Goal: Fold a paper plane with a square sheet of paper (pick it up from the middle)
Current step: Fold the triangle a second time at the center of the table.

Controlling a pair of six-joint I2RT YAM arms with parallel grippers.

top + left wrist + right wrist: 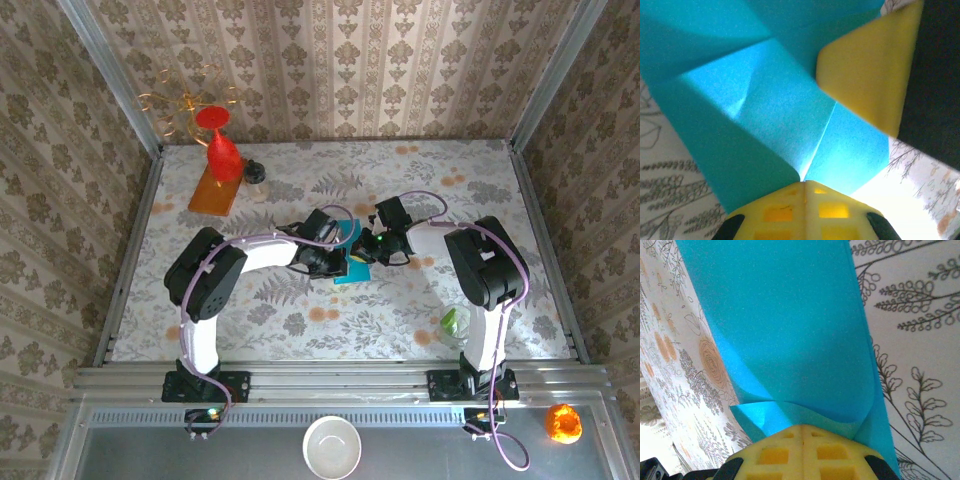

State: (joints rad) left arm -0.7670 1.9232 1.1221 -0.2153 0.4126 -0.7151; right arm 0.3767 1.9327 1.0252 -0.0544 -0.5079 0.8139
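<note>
The teal-blue sheet of paper (352,274) lies mid-table, folded into layers with creases, between my two grippers. A paper plane shape cannot be made out. My left gripper (336,262) reaches it from the left, my right gripper (369,251) from the right. In the left wrist view the yellow jaws (805,183) are shut, and a crease of the paper (775,110) runs into their tips. The right gripper's yellow finger (865,70) shows at the upper right. In the right wrist view the jaws (802,427) are shut on a bulging edge of the paper (790,325).
A red cone vase (222,150) stands on an orange board (214,192) at the back left, beside a small dark jar (256,176). A glass with something green (452,325) stands near the right arm's base. A white bowl (332,447) and an orange object (563,422) sit below the table edge.
</note>
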